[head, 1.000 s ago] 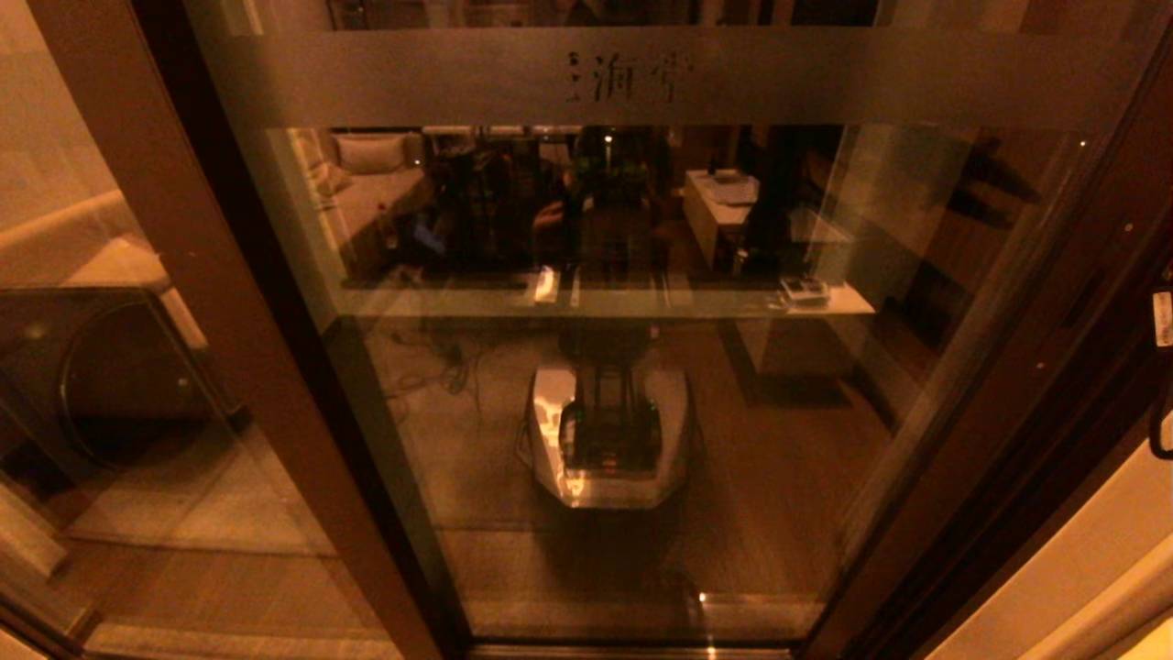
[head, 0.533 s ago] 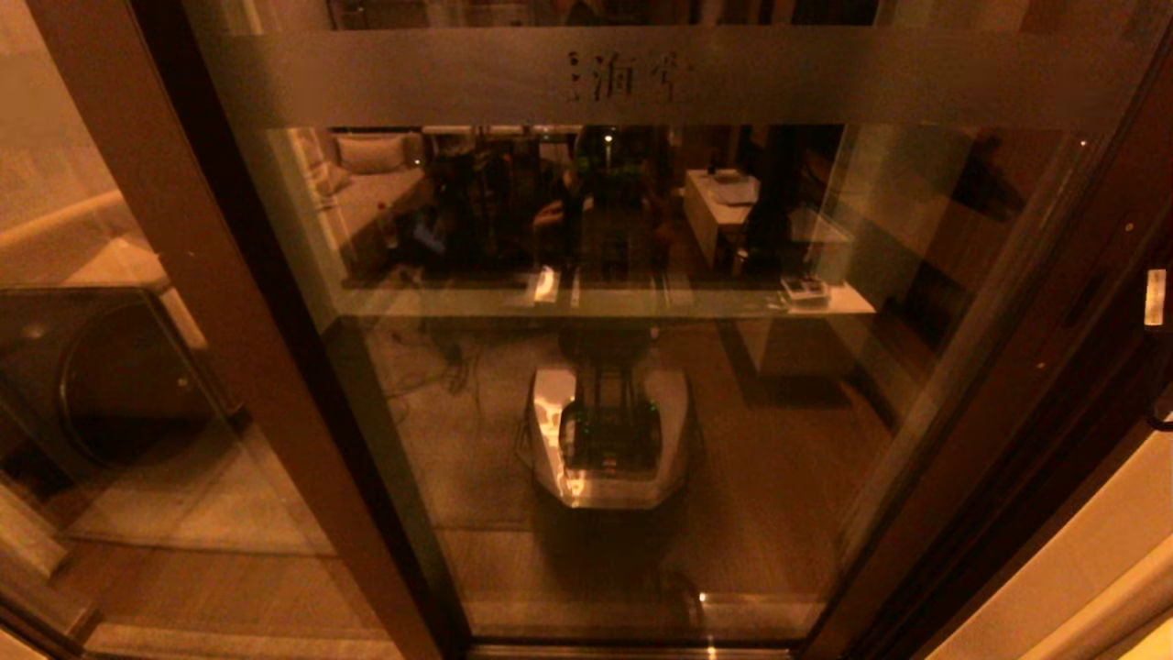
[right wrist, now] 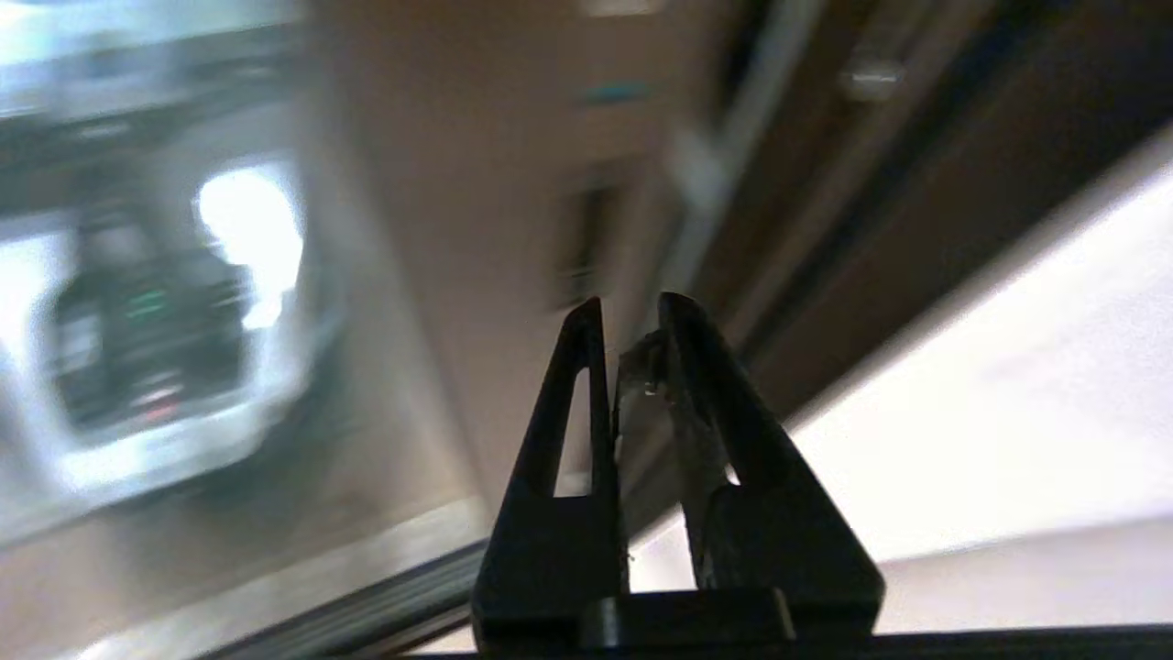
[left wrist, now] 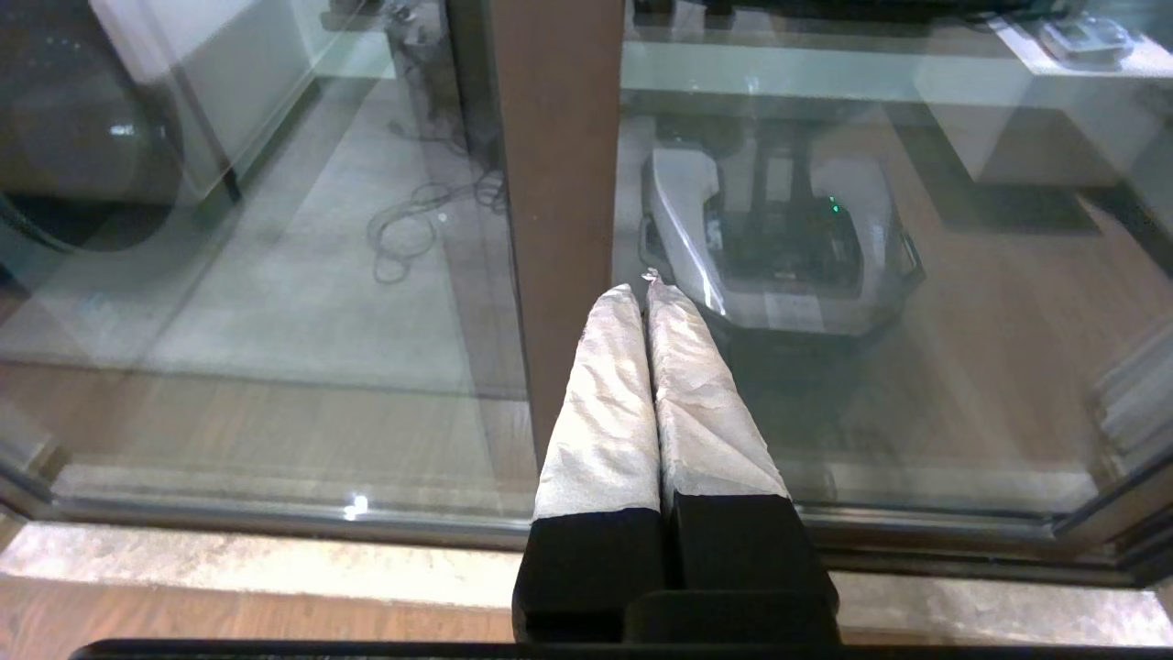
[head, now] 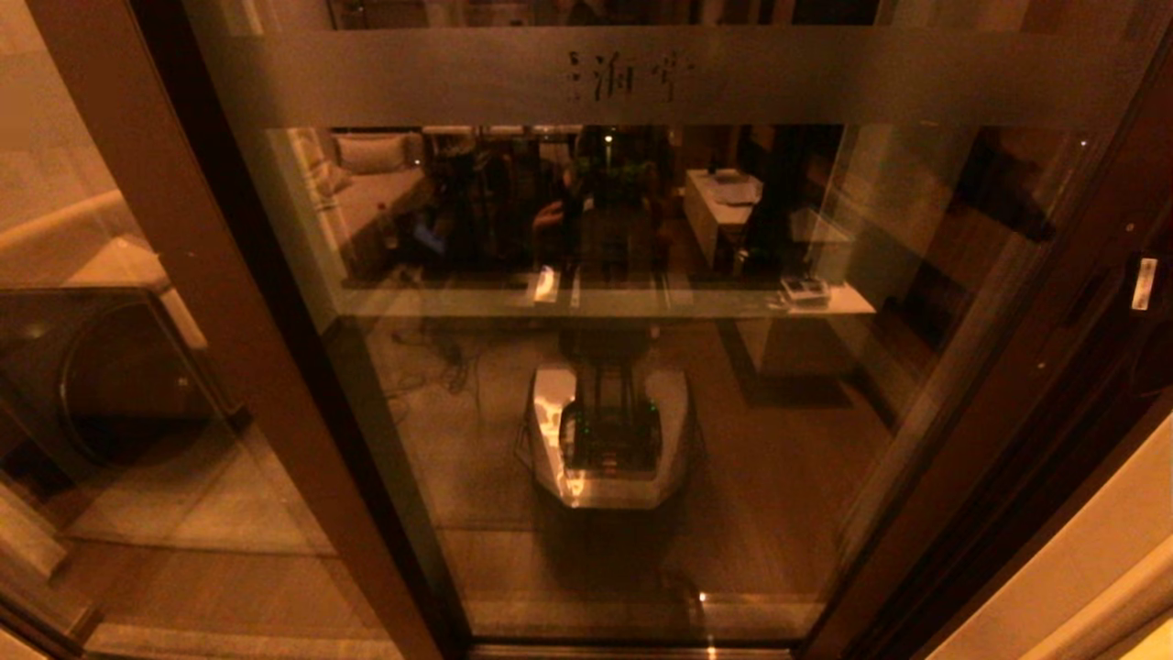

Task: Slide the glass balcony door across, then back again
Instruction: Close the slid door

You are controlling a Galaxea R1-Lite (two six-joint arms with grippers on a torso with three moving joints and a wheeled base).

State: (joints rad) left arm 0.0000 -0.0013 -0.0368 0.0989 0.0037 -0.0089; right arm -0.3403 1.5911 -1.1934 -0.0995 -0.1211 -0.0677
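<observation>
The glass balcony door [head: 641,385] fills the head view, with its frosted band [head: 458,78] and faint characters across the top. Its dark right stile [head: 1054,348] carries a slim recessed handle [head: 1088,295], which shows blurred in the right wrist view as the handle slot [right wrist: 577,247]. My right gripper [right wrist: 630,302] is shut and points at that stile, just below the slot and apart from it. In the head view only the right arm's dark end with a white label [head: 1144,282] shows at the right edge. My left gripper [left wrist: 639,291] is shut, empty, and held low before a brown upright [left wrist: 559,183].
A wide brown upright [head: 211,302] stands left of the door, with a dark washing machine [head: 101,385] behind the glass beyond it. The floor track [left wrist: 275,518] and a stone sill [left wrist: 229,559] run along the bottom. A pale wall [head: 1081,568] borders the right. The glass reflects my base [head: 609,431].
My right arm has moved along the right edge of the head view, its white label shifting up and slightly left. The door and the left arm have not visibly moved.
</observation>
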